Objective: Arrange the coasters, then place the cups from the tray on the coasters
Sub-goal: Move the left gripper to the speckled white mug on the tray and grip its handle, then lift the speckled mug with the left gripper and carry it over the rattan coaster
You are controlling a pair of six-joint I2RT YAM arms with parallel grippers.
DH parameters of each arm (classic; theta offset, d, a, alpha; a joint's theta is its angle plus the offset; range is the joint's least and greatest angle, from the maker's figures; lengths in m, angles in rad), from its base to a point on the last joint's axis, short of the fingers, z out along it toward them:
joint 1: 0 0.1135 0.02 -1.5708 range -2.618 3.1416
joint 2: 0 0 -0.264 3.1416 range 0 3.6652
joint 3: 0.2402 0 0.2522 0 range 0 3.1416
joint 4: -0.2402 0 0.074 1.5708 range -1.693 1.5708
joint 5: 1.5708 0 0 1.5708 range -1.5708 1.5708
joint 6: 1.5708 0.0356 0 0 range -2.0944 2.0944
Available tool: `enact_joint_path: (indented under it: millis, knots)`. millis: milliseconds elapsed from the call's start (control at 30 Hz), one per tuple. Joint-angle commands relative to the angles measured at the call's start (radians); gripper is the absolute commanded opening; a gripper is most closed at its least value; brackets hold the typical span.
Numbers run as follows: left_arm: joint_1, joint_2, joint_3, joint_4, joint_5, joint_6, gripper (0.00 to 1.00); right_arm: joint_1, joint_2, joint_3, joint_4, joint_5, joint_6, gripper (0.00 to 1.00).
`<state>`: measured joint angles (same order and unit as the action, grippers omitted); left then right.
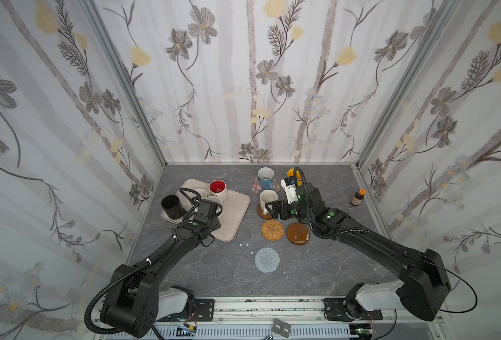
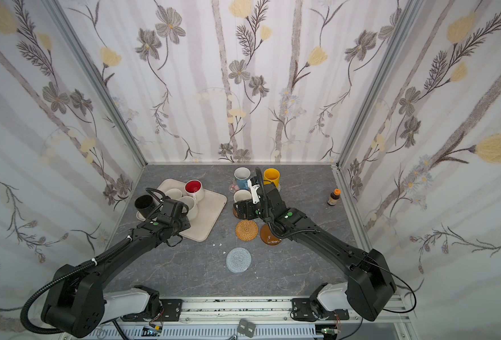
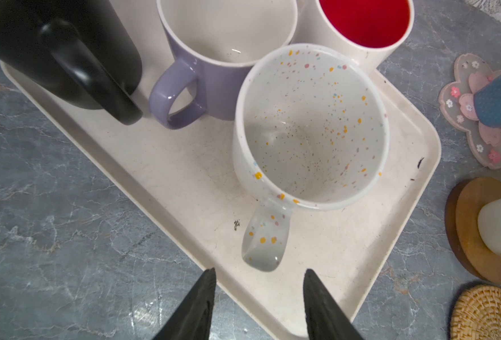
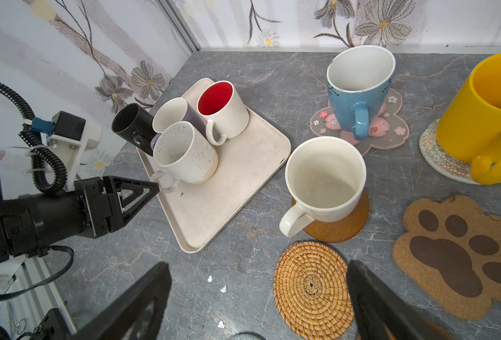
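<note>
Now it was the speckled cup's turn

Three cups sat on coasters already. The blue cup (image 4: pixel 358 97) was on the pink flower coaster (image 4: pixel 390 129). The yellow cup (image 4: pixel 484 117) was on the white woven coaster (image 4: pixel 437 159). A plain white cup (image 4: pixel 326 182) was on a round brown coaster (image 4: pixel 340 226).

Four more cups waited on the tray (image 3: pixel 161 164), bunched at one end: the black cup (image 3: pixel 52 44), the purple cup (image 3: pixel 214 88), the cup with red inside (image 3: pixel 364 20) and the speckled cup (image 3: pixel 311 126).

Four coasters lay bare on the tabletop (image 1: pixel 214 265): the straw coaster (image 4: pixel 311 288), the paw coaster (image 4: pixel 455 256), a second brown coaster (image 1: pixel 298 233) and the grey coaster (image 1: pixel 267 260). So the coasters looked set out, and the job looked about half done.

The left tool (image 3: pixel 259 275) was at the speckled cup's handle (image 3: pixel 262 241). Its two fingers were apart, with the end of the handle just at their tips. They did not pinch it yet. The right tool (image 4: pixel 258 265) hung near the straw coaster, its fingers wide apart and nothing in them.

The step in hand seemed to be picking up the speckled cup. Next, the left tool would need to slide a little farther on, so that the handle sat well between the fingers. Then it would need to squeeze and lift straight up. The purple cup sat right beside it, so a sideways tug could bump that one.
</note>
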<state>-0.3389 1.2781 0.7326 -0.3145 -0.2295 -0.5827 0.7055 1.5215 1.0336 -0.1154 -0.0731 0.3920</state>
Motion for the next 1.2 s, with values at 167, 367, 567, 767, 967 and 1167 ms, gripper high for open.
enact_joint_path:
  millis: [167,367,567,767,967,1167]
  knots:
    - [0.019,0.08,0.033,0.037,-0.024,0.015,0.48,-0.001,0.011,-0.001,0.062,-0.01,-0.004,0.93]
    - [0.023,0.117,0.053,0.051,-0.021,0.021,0.38,0.0,0.021,0.0,0.066,-0.012,-0.007,0.93]
    - [0.021,0.138,0.068,0.057,-0.014,0.026,0.27,0.0,0.028,-0.001,0.065,-0.012,-0.012,0.93]
    - [0.022,0.143,0.07,0.064,-0.001,0.033,0.17,-0.001,0.029,-0.009,0.066,-0.011,-0.013,0.93]
    - [0.021,0.132,0.075,0.066,0.02,0.038,0.11,-0.001,0.025,-0.009,0.064,-0.01,-0.013,0.93]
    - [0.013,0.103,0.088,0.063,0.088,0.077,0.07,-0.001,0.023,-0.009,0.061,-0.01,-0.013,0.93]
